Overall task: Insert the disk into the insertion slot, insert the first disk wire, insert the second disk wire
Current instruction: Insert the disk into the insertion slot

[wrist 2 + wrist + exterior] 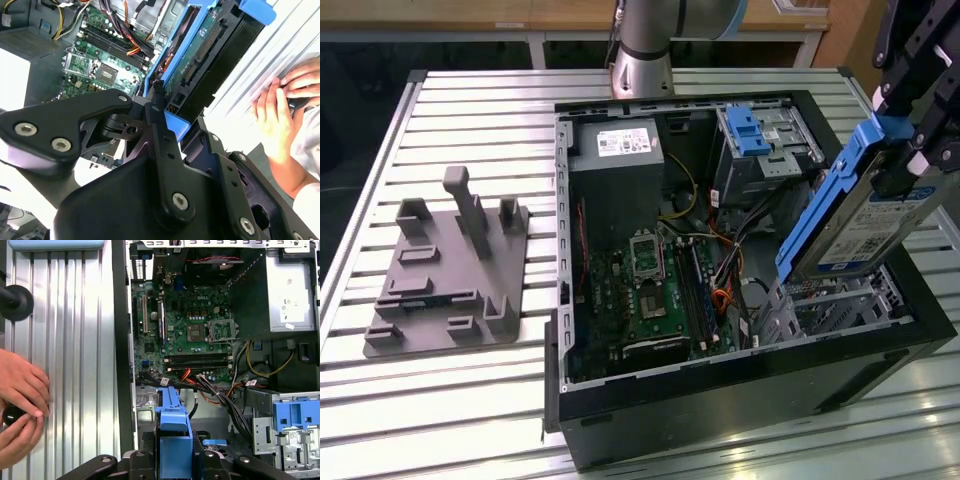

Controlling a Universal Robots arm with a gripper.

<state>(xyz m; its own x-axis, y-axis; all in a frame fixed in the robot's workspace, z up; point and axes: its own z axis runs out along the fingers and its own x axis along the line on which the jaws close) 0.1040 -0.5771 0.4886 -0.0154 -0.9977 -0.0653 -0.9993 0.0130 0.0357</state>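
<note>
My gripper (912, 150) is shut on the upper end of the disk (865, 225), a silver drive with a white label in a bright blue carrier. The disk hangs steeply tilted at the exterior view's right, its lower end just over the insertion slot (830, 305), a grey perforated metal bay inside the open computer case (740, 400). I cannot tell whether the disk touches the bay. In the second wrist view the disk (210, 55) runs away from my gripper (165, 117). In the first wrist view its blue carrier (172, 415) rises from my gripper (172, 462).
A bundle of orange and black cables (725, 280) lies beside the slot, next to the motherboard (650, 290). A taller metal cage with a blue tab (750, 130) stands behind. A grey fixture plate (445, 265) sits at the left. A person's hands (20, 405) rest on the table beside the case.
</note>
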